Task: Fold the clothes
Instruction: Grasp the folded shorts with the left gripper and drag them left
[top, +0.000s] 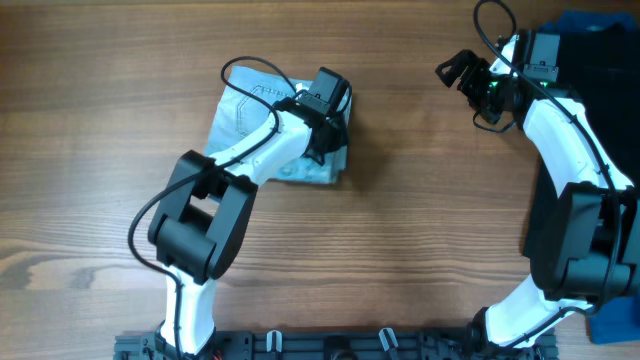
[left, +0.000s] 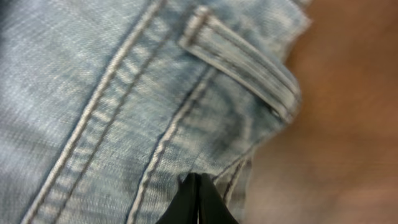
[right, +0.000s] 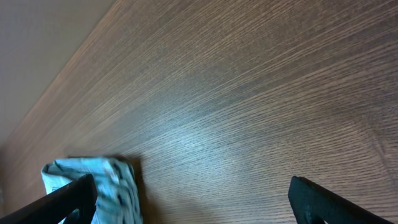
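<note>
The light blue denim shorts (top: 240, 120) lie folded into a compact bundle on the wooden table, left of centre. My left gripper (top: 322, 148) sits on the bundle's right edge. In the left wrist view its black fingertips (left: 198, 182) are pressed together on the denim (left: 124, 93), beside a belt loop and seams, and I see no fabric between them. My right gripper (top: 452, 72) is open and empty at the far right, well away from the shorts. Its two fingers (right: 193, 199) are spread wide over bare wood, and the folded shorts (right: 115, 183) show small at the lower left.
A black garment (top: 612, 110) lies along the table's right edge under the right arm. A darker royal-blue garment shows at the top right corner (top: 585, 20) and the bottom right corner (top: 618, 325). Bare wooden table (top: 420, 220) lies between the arms.
</note>
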